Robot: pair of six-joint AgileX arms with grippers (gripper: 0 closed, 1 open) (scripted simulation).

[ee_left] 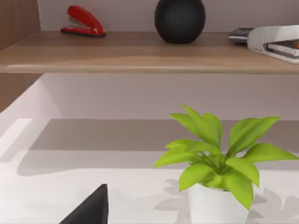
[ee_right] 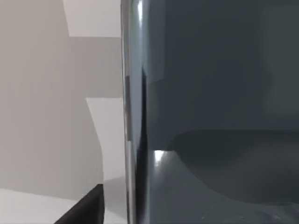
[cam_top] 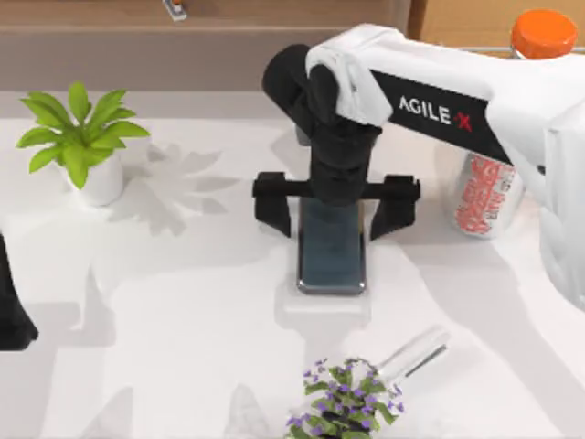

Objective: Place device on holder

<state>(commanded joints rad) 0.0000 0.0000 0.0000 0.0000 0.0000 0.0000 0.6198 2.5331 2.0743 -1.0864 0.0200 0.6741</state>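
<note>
The device (cam_top: 331,261), a glossy dark phone, leans on the white holder (cam_top: 324,311) at the table's middle, its lower edge on the holder's ledge. My right gripper (cam_top: 335,206) hovers over the phone's far end, open, with its black fingers (cam_top: 274,206) spread wider than the phone and apart from it. In the right wrist view the phone's dark face (ee_right: 210,93) is very close, with one fingertip (ee_right: 86,207) beside it. My left gripper (cam_top: 11,315) is parked at the left edge, open, with one fingertip (ee_left: 91,210) in its wrist view.
A green plant in a white pot (cam_top: 87,151) stands at the back left. A red-and-white can (cam_top: 484,197) and an orange-capped bottle (cam_top: 544,32) stand at the back right. A purple-flowered plant (cam_top: 343,407) and a pale bottle (cam_top: 416,352) lie near the front. A shelf (ee_left: 140,51) carries a red stapler (ee_left: 83,23).
</note>
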